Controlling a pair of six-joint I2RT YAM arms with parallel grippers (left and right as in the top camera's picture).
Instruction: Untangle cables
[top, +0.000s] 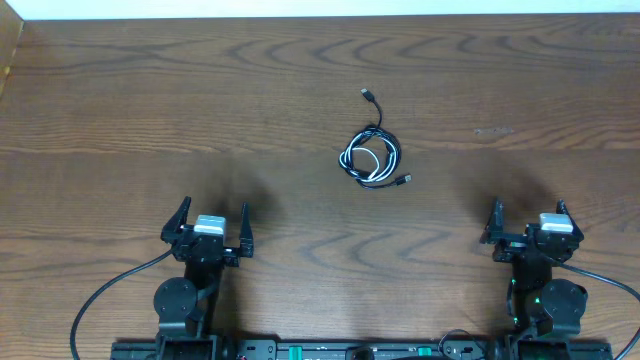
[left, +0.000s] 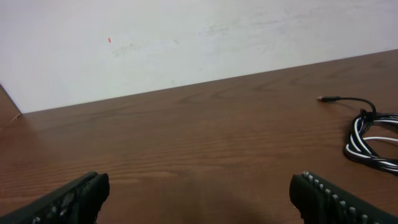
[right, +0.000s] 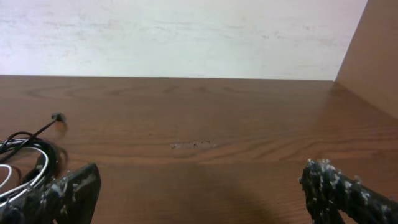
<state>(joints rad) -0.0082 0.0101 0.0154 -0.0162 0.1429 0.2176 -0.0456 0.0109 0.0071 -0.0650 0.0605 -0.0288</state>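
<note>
The cables (top: 371, 157) lie as a small coiled bundle of thin black and white cords in the middle of the wooden table, with one plug end (top: 367, 94) stretched toward the far side and another (top: 404, 180) at the right. The bundle also shows at the right edge of the left wrist view (left: 370, 137) and at the left edge of the right wrist view (right: 25, 158). My left gripper (top: 209, 228) is open and empty near the front left. My right gripper (top: 528, 222) is open and empty near the front right. Both are well away from the cables.
The wooden table (top: 150, 100) stretches wide around the bundle. A white wall (left: 186, 37) bounds the far edge. A wooden side panel (right: 373, 56) stands at the far right. Thick black cords run from the grippers' wrists at the front.
</note>
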